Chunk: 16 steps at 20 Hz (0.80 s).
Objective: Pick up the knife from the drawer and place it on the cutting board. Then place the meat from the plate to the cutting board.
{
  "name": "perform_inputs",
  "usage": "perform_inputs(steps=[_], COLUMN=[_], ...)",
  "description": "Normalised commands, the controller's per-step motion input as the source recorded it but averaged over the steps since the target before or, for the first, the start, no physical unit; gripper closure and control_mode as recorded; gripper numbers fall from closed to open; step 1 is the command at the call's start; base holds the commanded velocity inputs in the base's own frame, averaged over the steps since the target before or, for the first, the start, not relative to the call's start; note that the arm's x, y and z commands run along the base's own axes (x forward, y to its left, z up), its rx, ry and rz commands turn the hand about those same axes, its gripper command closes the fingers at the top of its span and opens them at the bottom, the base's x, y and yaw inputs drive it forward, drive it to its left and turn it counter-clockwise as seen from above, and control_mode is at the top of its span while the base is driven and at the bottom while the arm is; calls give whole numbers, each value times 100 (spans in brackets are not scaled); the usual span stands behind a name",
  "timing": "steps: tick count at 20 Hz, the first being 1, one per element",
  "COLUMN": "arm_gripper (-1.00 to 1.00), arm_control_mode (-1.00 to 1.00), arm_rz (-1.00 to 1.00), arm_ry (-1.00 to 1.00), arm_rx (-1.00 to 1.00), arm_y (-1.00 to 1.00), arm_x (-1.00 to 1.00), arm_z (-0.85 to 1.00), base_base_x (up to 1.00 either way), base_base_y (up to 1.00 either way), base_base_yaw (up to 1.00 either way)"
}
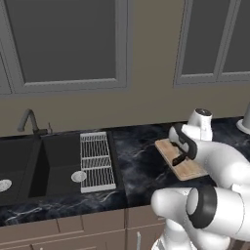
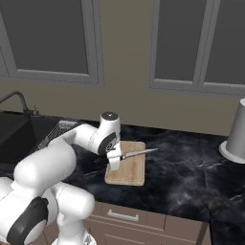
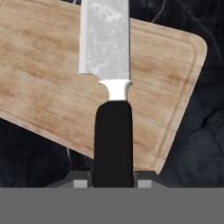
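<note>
**Knife held over the board, not yet set down**

The gripper [image 2: 115, 160] is seen clamped on the black handle of the knife [image 2: 139, 153]; the jaws are nearly together, with the handle between them. The cutting board [image 2: 128, 171] lies directly beneath the knife, on the dark marble counter [image 2: 191, 172].

Key relation: the board is below the tool, but the coming move is judged to be a shift sideways and back with the arm turning, the knife still held. In the right base view the blade is seen running roughly level, pointing away from the arm toward the room's right, its tip passing just beyond the board's far edge.

From the hand view the knife [image 3: 109, 87] is shown crossing the board [image 3: 39, 87] at a slant to the board's long side, which the base views do not make plain. In the left base view the gripper [image 1: 181, 155] and board [image 1: 188, 168] are partly masked by the arm. Height above the board cannot be judged with confidence.
</note>
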Motion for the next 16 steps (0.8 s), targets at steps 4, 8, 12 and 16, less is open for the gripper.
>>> perform_inputs(steps=[4,8,12,16], arm_gripper=[100,100,100,100], arm_control_mode=[-100,-100,-100,-100], arm_rz=[0,0,0,0], arm_ry=[8,9,4,3], arm_rx=[0,0,0,0], arm_y=[0,0,0,0], arm_x=[40,46,39,22], arm_z=[-8,0,-1,-12], base_base_x=[0,0,0,0], base_base_y=[0,0,0,0], base_base_yaw=[0,0,0,0])
